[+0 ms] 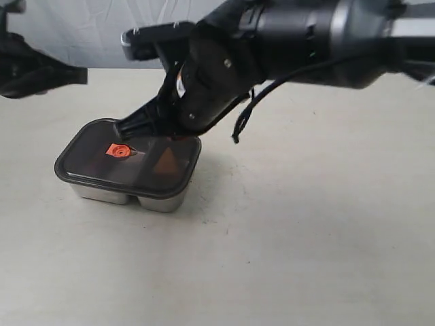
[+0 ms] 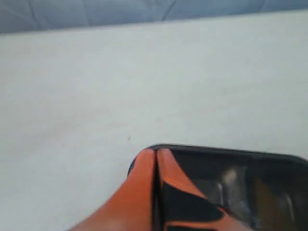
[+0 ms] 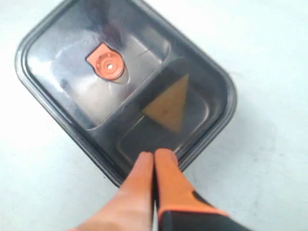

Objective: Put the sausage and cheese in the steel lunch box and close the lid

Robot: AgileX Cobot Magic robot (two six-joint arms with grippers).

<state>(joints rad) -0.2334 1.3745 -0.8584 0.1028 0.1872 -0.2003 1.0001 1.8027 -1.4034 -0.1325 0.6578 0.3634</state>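
Plainly, one cheese [image 3: 169, 103] lies under one lid [image 3: 57, 48].

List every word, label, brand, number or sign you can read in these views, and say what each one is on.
No readable text in any view.
Lid: no print shows.
Orange valve: round moulded shape only, any marking too small to read.
Steel lunch box: bare metal, no brand visible.
Right arm's dark housing: blurred, no label legible.

The lid [image 1: 88, 160] covers the steel lunch box [image 1: 107, 194]
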